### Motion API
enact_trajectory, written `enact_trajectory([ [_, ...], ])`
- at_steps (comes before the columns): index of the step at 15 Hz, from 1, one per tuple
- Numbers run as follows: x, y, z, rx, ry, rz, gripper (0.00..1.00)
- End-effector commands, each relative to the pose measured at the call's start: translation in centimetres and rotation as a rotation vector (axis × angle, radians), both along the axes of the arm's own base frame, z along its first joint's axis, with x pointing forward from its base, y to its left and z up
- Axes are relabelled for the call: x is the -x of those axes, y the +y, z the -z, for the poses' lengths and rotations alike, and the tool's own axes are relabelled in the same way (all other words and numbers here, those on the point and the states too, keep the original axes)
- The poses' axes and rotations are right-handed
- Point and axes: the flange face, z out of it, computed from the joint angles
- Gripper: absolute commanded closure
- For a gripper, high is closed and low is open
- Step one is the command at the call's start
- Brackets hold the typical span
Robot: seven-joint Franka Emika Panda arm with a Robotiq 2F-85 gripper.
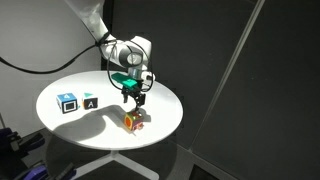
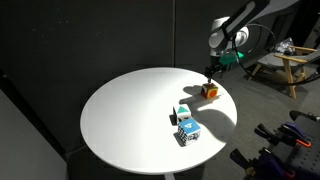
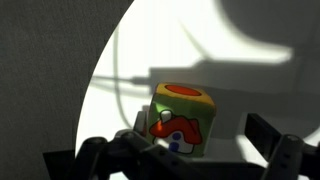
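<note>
A small picture cube (image 3: pixel 180 118) stands on the round white table (image 3: pixel 140 50); it has a green top with a red-roofed house and an orange side with a red oval. My gripper (image 3: pixel 195 140) is open, its dark fingers (image 3: pixel 265 135) above the cube without gripping it. In both exterior views the gripper (image 1: pixel 134 95) (image 2: pixel 210 72) hangs just above the cube (image 1: pixel 133 121) (image 2: pixel 209 90) near the table's edge.
Two more blocks sit apart from the cube on the table (image 1: pixel 160 125): a blue-and-white one (image 1: pixel 68 103) (image 2: pixel 187 129) and a green-and-white one (image 1: pixel 91 102) (image 2: pixel 183 112) with a black face. Dark curtains surround the table (image 2: pixel 120 110). A wooden chair (image 2: pixel 285 65) stands in the background.
</note>
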Motion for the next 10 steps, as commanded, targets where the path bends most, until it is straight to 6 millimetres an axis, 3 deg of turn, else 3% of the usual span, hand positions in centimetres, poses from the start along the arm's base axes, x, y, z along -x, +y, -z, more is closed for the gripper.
enact_trajectory([
  [1, -1.9, -0.1, 0.7, -0.01, -0.021, -0.003, 0.0],
  [10, -3.8, -0.4, 3.2, 0.011, -0.011, -0.013, 0.0],
])
